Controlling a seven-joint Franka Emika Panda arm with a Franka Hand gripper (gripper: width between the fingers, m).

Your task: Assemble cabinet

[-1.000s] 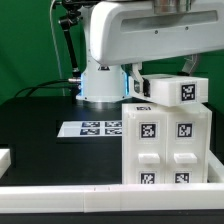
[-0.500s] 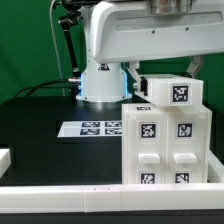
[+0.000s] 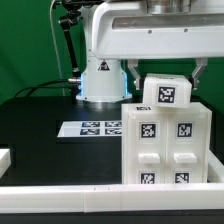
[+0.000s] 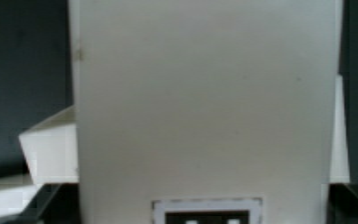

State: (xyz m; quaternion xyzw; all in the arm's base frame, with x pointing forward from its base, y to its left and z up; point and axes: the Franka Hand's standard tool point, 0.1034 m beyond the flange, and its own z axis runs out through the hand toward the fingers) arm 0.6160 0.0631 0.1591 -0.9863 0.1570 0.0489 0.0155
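Heads up: the gripper (image 3: 168, 74) is pinching the small white plastic block (image 3: 166, 93), the one with a black-and-white square marker on its face. Dark fingers (image 3: 135, 74) flank it on both sides, so I read it as clamped, not spread. The block sits tilted over the top of the cabinet (image 3: 168, 150), the large white plastic box standing right and near on the black counter (image 3: 40, 125). You can't tell from here whether the block's lower edge touches the cabinet top or hangs just above it. The wrist view won't help you: a plain white face (image 4: 194, 100) fills it, with only a sliver of a marker (image 4: 208, 211) showing. Risks as I judge them: push down with that tilt and the block can cock and jam against the cabinet top. A skewed pinch on smooth plastic may let it rotate or slip out. Side load could shove the cabinet, which isn't visibly fixed, left toward the flat white marker board (image 3: 95, 128). Level first, then go slow.
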